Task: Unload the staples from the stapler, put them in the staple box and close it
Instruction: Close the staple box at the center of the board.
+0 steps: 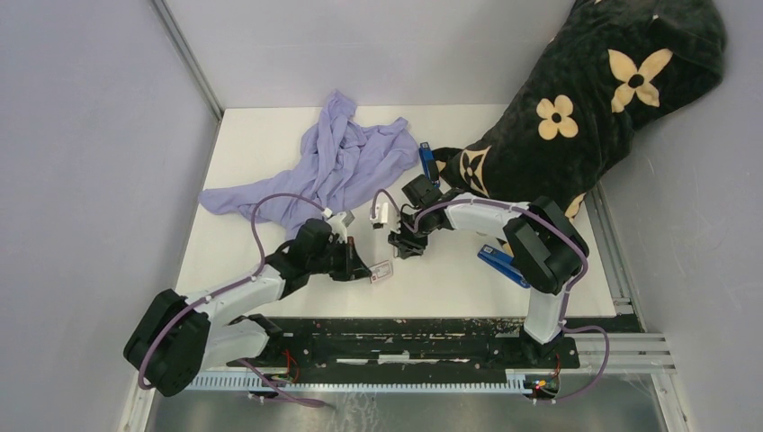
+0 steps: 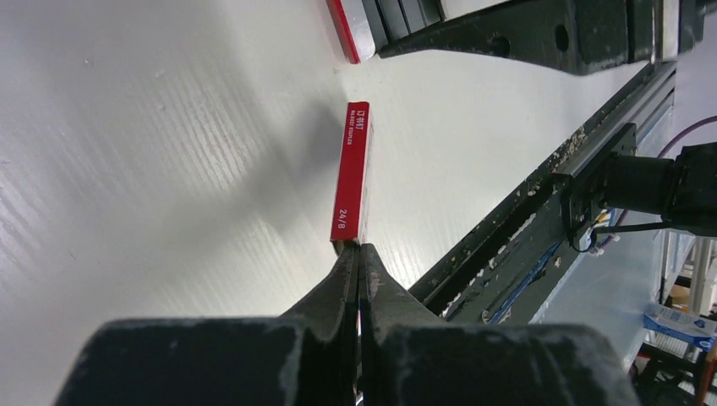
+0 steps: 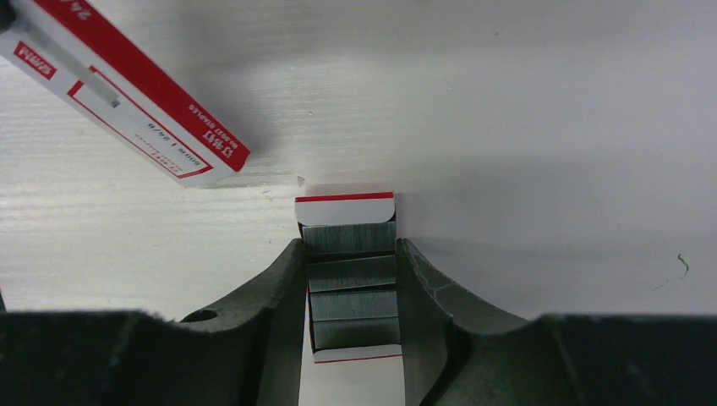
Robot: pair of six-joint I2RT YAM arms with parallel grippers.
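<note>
My right gripper (image 3: 351, 245) is partly open around a small white cardboard tray (image 3: 345, 208) that holds several ribbed grey strips of staples (image 3: 351, 275); its fingers are at the tray's two long sides just above the table. In the top view this gripper (image 1: 405, 243) is at mid-table. My left gripper (image 2: 359, 247) is shut, its tips pinching the near end of a red-and-white box sleeve (image 2: 351, 173), which shows beside that gripper (image 1: 364, 268) from above. One blue stapler (image 1: 502, 264) lies by the right arm. Another blue stapler (image 1: 426, 160) lies at the back.
A crumpled lilac cloth (image 1: 333, 166) covers the back left of the white table (image 1: 468, 288). A black fabric with cream flowers (image 1: 585, 108) fills the back right. The black rail (image 2: 507, 237) along the table's near edge runs close to the left gripper.
</note>
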